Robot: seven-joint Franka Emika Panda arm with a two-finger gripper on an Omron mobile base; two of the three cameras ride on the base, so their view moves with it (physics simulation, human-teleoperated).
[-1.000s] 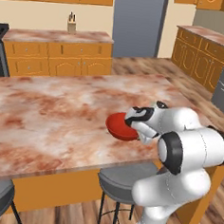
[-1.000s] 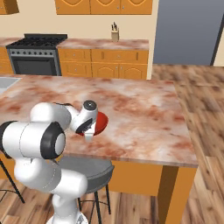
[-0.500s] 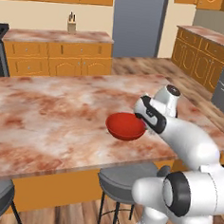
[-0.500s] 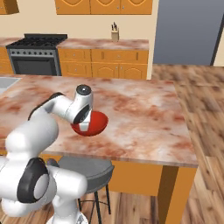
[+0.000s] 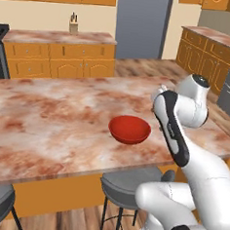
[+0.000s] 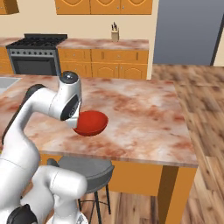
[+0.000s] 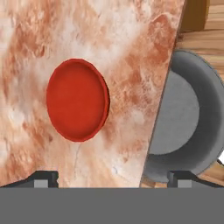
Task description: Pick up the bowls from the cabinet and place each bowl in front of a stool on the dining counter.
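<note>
Glossy red round bowl sits upright on the mottled reddish-pink marble dining counter, free of the two-finger gripper, whose dark tips stand spread wide at the bottom of the hand view w/ nothing between them, so it's released and empty. Bowl lies below and ahead of the gripper, a bit to one side of its centre line, near the counter edge. Round grey-seated stool is just past that edge, off to the gripper's other side, so placement in front of a stool looks done for this one. In the left base view the bowl is close beside the arm's forearm; in the right base view the bowl is partly hidden behind the wrist. Risk from here, as I judge it: arm swinging off low could clip the rim w/ wrist or forearm and shove the bowl toward the edge or tip it. 2nd bowl yet to fetch.
</note>
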